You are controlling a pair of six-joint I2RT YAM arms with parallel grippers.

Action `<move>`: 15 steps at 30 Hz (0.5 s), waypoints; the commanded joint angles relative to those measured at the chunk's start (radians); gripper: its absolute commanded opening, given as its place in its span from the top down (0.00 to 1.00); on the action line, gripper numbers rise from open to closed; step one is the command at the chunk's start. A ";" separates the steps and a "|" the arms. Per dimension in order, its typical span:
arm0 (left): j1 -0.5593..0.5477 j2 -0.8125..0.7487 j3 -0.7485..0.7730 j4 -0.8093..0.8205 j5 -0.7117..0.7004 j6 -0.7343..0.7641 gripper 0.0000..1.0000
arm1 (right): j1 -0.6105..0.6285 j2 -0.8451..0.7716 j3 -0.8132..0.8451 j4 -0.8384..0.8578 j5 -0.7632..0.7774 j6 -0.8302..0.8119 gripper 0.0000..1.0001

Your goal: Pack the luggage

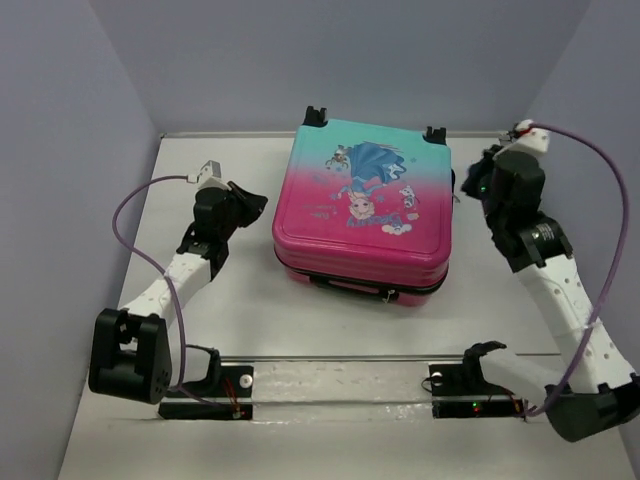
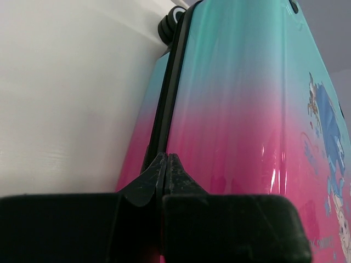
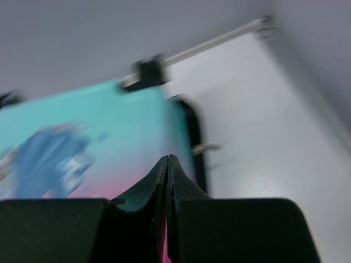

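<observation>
Pink-teal suitcase (image 1: 362,205): I see it closed, flat on tabletop (image 1: 300,320).
Left claw (image 2: 166,164): pinched together, empty, near suitcase seam.
Right claw (image 3: 167,164): pinched together, empty.

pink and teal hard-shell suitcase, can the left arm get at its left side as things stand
Probably yes. The left gripper sits just beside the closed pink-and-teal hard-shell suitcase, aimed at its dark side seam, with nothing between them on the white table. Its jaws are shut, though.
</observation>
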 commanded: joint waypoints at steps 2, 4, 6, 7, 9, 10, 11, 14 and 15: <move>-0.030 0.002 -0.015 0.079 -0.048 0.033 0.94 | -0.422 0.081 -0.133 0.084 -0.148 0.057 0.93; -0.049 0.010 -0.024 0.090 -0.062 0.032 0.94 | -0.470 0.121 -0.176 0.127 -0.237 0.086 0.93; -0.078 0.027 -0.030 0.096 -0.079 0.033 0.94 | -0.481 0.184 -0.231 0.166 -0.309 0.112 0.93; -0.089 0.033 -0.041 0.099 -0.094 0.035 0.94 | -0.481 0.209 -0.244 0.189 -0.332 0.134 0.93; -0.099 0.035 -0.056 0.116 -0.099 0.033 0.94 | -0.481 0.280 -0.271 0.254 -0.425 0.148 0.93; -0.106 0.035 -0.067 0.118 -0.099 0.035 0.94 | -0.481 0.311 -0.277 0.262 -0.476 0.155 0.93; -0.131 0.027 -0.073 0.118 -0.114 0.041 0.94 | -0.481 0.345 -0.271 0.268 -0.507 0.163 0.93; -0.196 -0.014 -0.100 0.113 -0.183 0.070 0.94 | -0.481 0.482 -0.244 0.343 -0.711 0.153 0.93; -0.229 -0.026 -0.110 0.113 -0.206 0.068 0.94 | -0.472 0.512 -0.230 0.363 -0.793 0.151 0.93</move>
